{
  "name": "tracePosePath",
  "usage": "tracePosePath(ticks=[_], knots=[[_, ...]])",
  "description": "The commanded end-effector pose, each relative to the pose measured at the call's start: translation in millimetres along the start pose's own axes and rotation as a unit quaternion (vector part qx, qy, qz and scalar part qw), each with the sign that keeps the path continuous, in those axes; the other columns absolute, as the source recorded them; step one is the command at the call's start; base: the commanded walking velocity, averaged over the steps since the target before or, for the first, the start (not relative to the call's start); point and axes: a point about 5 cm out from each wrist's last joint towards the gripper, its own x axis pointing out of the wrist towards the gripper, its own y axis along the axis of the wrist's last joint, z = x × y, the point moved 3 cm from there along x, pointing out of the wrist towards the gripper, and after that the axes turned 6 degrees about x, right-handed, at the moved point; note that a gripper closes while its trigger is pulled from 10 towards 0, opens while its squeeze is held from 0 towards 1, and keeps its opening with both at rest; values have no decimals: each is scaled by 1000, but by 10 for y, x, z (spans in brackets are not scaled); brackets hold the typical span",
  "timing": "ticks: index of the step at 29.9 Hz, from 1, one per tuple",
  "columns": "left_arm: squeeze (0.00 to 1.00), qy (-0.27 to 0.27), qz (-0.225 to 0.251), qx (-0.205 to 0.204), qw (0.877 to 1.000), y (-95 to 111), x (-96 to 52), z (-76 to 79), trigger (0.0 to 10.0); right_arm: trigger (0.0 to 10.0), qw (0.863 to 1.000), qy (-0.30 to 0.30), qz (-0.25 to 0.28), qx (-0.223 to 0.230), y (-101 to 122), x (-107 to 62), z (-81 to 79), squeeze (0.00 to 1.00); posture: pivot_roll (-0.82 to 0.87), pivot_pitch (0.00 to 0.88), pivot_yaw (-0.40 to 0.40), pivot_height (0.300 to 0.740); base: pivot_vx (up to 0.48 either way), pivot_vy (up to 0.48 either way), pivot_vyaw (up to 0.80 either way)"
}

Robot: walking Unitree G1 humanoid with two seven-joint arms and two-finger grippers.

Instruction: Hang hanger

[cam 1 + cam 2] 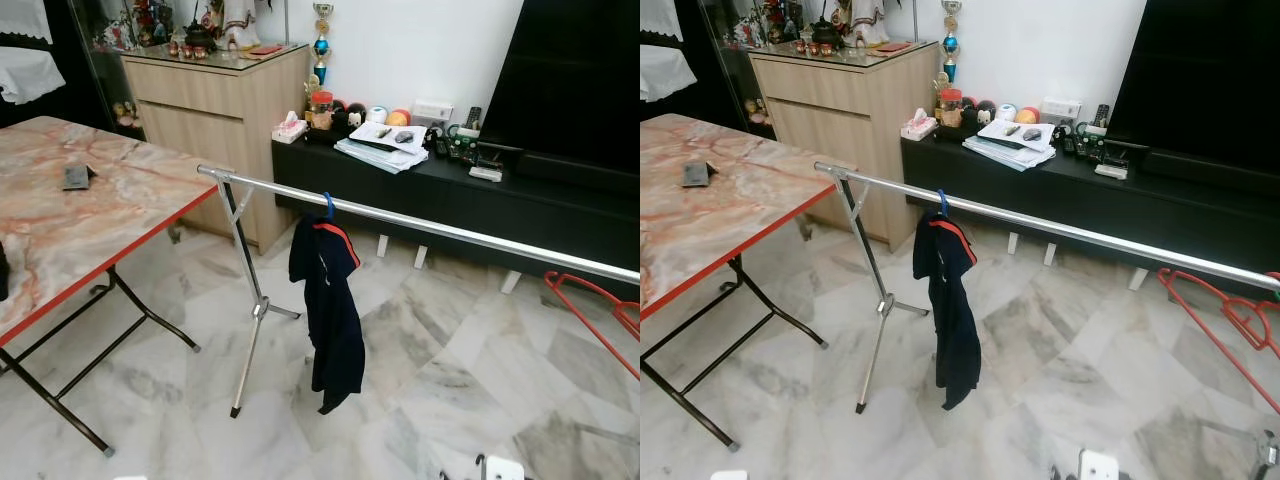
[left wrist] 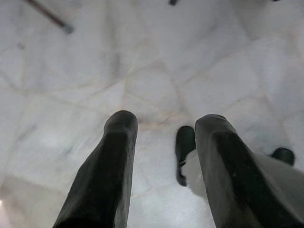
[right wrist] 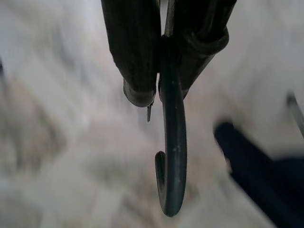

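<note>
the right hand [image 3: 159, 88] is clamped tight on the neck of a dark hook [image 3: 172, 161], which juts past the fingertips so it can catch a rail. the hook seems to belong to the hanger, though the wrist view is blurred. the rail [image 1: 430, 228] stands ahead, already carrying a dark shirt [image 1: 328, 300] on a blue hanger [image 1: 328, 205]; bare rail beside it looks the likely target. the left hand [image 2: 164, 152] hangs idle over the floor [image 2: 142, 61], fingers apart, empty. a red hanger [image 1: 600, 310] dangles at the rail's right end.
</note>
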Motion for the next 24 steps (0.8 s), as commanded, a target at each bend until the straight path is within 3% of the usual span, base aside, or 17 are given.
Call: tracePosePath(ticks=[1, 8, 13, 24], knots=[[0, -8, 10, 21, 1000, 44, 16, 60, 10000, 10000, 998, 16, 64, -4, 337, 69, -94, 0, 72, 0, -30, 740, 0, 0, 0], [0, -9, 11, 25, 1000, 50, 26, 110, 10000, 10000, 989, 65, 130, -13, 651, 87, -255, 0, 65, 0, -36, 740, 0, 0, 0], [0, -3, 4, 18, 1000, -19, 10, 86, 10000, 10000, 984, 65, 168, -13, 787, 68, -259, 0, 75, 0, -46, 740, 0, 0, 0], [0, 7, -33, 19, 999, -273, -73, -60, 10000, 10000, 973, 70, 218, -11, 832, -31, -219, 0, 82, 0, -41, 740, 0, 0, 0]])
